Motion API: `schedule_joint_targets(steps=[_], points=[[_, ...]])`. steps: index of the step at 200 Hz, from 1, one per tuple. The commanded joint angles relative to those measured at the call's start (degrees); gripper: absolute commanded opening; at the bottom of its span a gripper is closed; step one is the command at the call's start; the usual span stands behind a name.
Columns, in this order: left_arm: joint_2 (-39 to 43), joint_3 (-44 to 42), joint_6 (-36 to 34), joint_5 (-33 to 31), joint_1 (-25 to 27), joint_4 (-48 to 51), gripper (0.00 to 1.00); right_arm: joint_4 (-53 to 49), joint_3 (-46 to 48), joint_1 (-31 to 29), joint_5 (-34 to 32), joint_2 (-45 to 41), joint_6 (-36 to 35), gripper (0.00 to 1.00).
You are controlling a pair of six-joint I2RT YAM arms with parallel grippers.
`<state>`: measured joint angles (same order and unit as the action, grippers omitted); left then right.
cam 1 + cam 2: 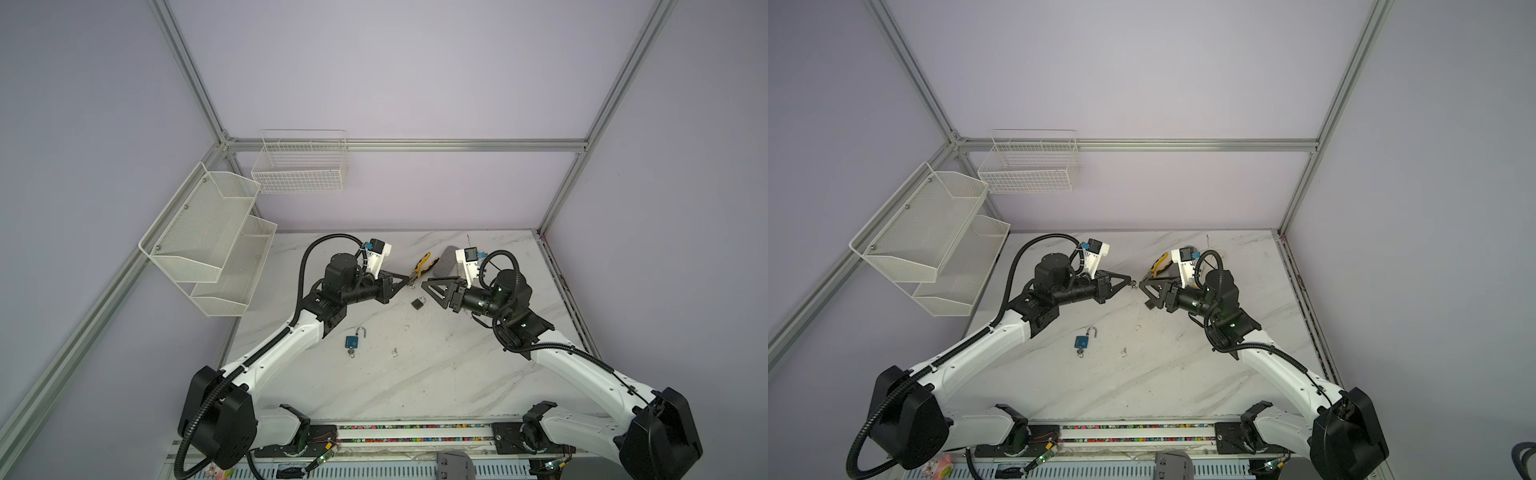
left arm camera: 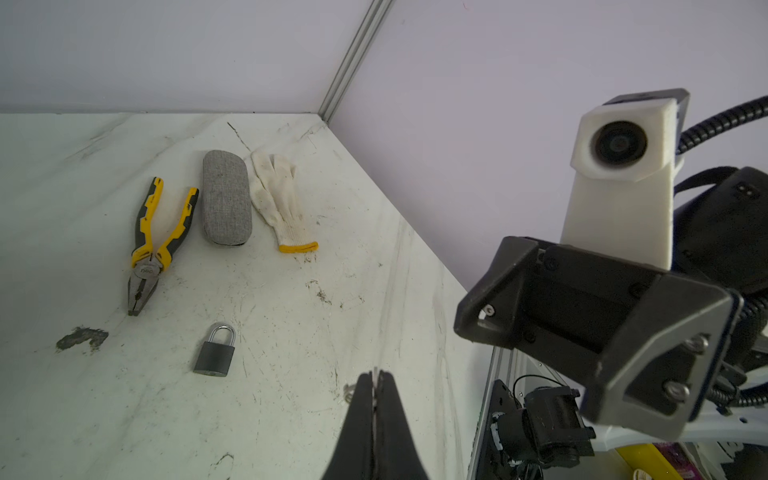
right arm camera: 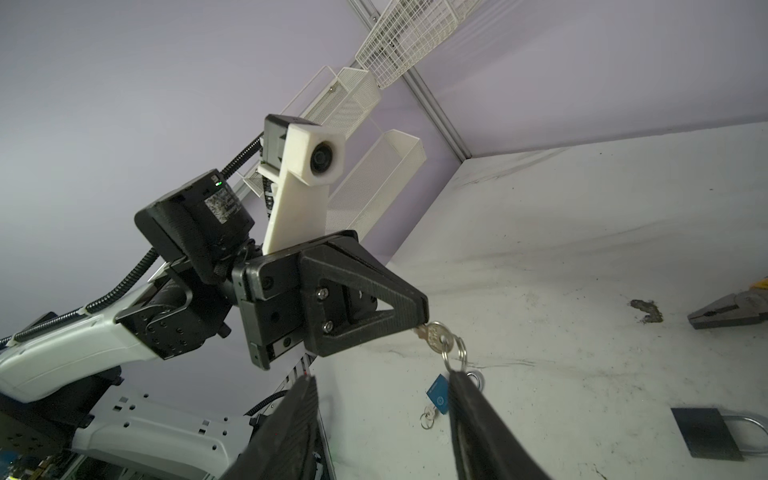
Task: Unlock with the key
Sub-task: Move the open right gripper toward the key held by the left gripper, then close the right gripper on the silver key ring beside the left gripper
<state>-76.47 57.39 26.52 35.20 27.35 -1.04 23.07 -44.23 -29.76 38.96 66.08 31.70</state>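
In both top views the left gripper [image 1: 409, 279] reaches level over the marble-patterned table [image 1: 415, 374], its black triangular jaws pinched on a small metal key [image 1: 412, 284]. The right gripper [image 1: 424, 286] faces it, just beside. In a top view a square grey padlock [image 1: 419, 303] lies under them, and a blue padlock [image 1: 353, 340] lies nearer, shackle open.

Left wrist view: yellow-handled pliers [image 2: 153, 245], a grey fabric case [image 2: 226, 203] and a knit glove [image 2: 280, 203] lie beyond the grey padlock.

Right wrist view: the right jaws stand wide apart, one fingertip [image 3: 459, 384] at the key's wire ring [image 3: 455, 353].

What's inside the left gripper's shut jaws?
A small silver key with its split ring sticks out of the left gripper; its blade is covered by the black fingers.
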Motion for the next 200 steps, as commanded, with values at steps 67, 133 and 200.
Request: schedule_joint_targets(steps=[67,133,200], points=[[-1.1,8.7,-8.5,10.7,-0.6,2.8,0.0,-0.1,-3.2,1.9,12.8,8.4,-7.2,0.52],[-1.8,10.5,-9.2,12.2,-0.6,4.0,0.0,0.3,-5.1,2.1,12.7,9.1,-7.3,0.48],[-2.9,12.5,-9.6,12.6,-0.6,5.7,0.0,2.0,-5.2,2.0,14.9,10.6,-6.3,0.31]])
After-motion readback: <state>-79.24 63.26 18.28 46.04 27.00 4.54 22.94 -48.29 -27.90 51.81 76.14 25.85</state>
